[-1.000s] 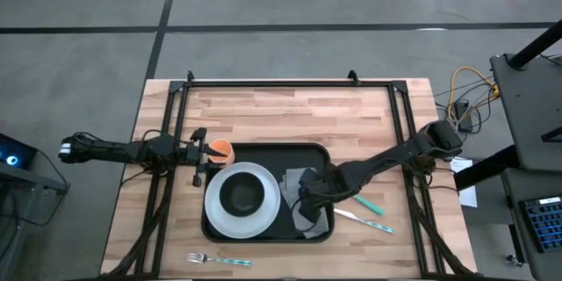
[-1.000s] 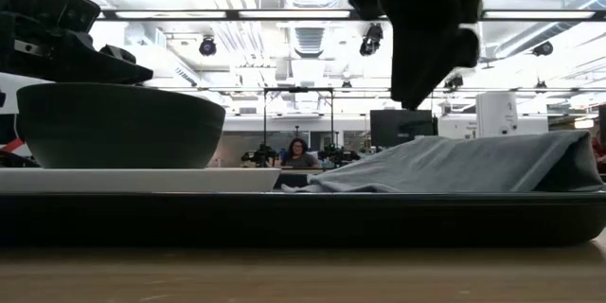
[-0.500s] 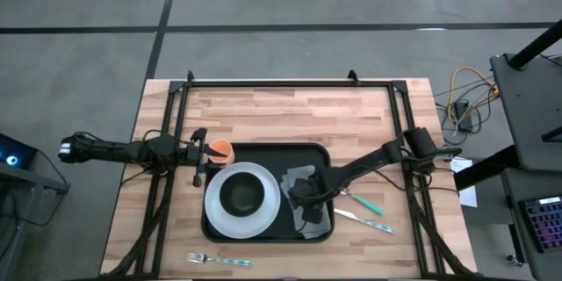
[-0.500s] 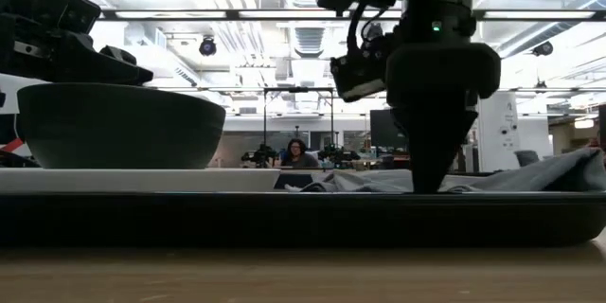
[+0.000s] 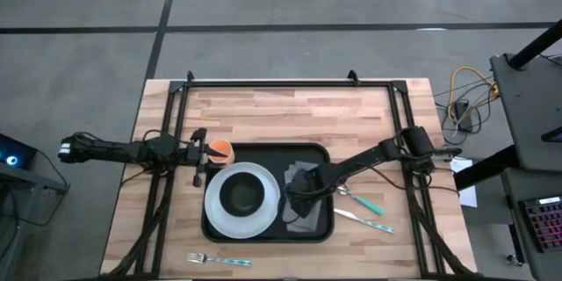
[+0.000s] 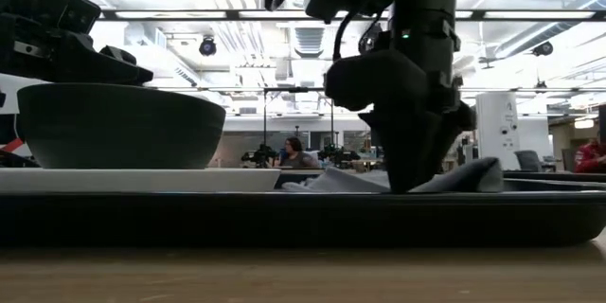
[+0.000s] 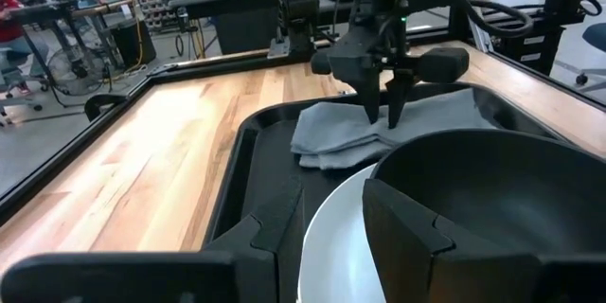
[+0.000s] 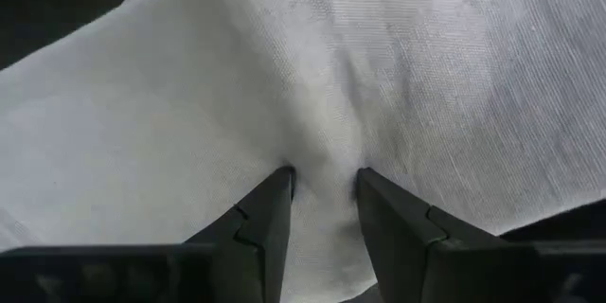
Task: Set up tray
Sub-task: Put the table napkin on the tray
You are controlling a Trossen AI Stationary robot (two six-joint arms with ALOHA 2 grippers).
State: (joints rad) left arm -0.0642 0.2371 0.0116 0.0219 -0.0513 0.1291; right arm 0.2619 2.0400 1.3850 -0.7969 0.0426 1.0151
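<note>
The black tray (image 5: 263, 147) lies at the table's middle. A white plate (image 5: 221, 218) with a dark bowl (image 5: 241, 195) on it fills the tray's left half. A grey napkin (image 5: 309, 219) lies crumpled on the tray's right half. My right gripper (image 5: 292, 202) points down onto the napkin next to the plate, with its fingers a little apart. My left gripper (image 5: 200, 156) waits open and level beside the tray's far left corner, next to an orange cup (image 5: 221, 149). My right gripper comes from above and sets both fingertips (image 8: 270, 208) down into the napkin's upper layer near its middle. The cloth is dented under them. A small ridge of cloth (image 8: 325, 163) rises between the two fingers. The napkin lies on the tray.
A teal-handled spoon (image 5: 364, 202) and knife (image 5: 369, 222) lie on the wood right of the tray. A fork (image 5: 218, 260) lies near the table's near edge. Black frame rails (image 5: 290, 82) run along the far and side edges.
My right gripper has come down onto the napkin and shifted toward the plate, rolling a little. The napkin's raised hump has been pressed flat under it, and the cloth has bunched toward the tray's middle.
</note>
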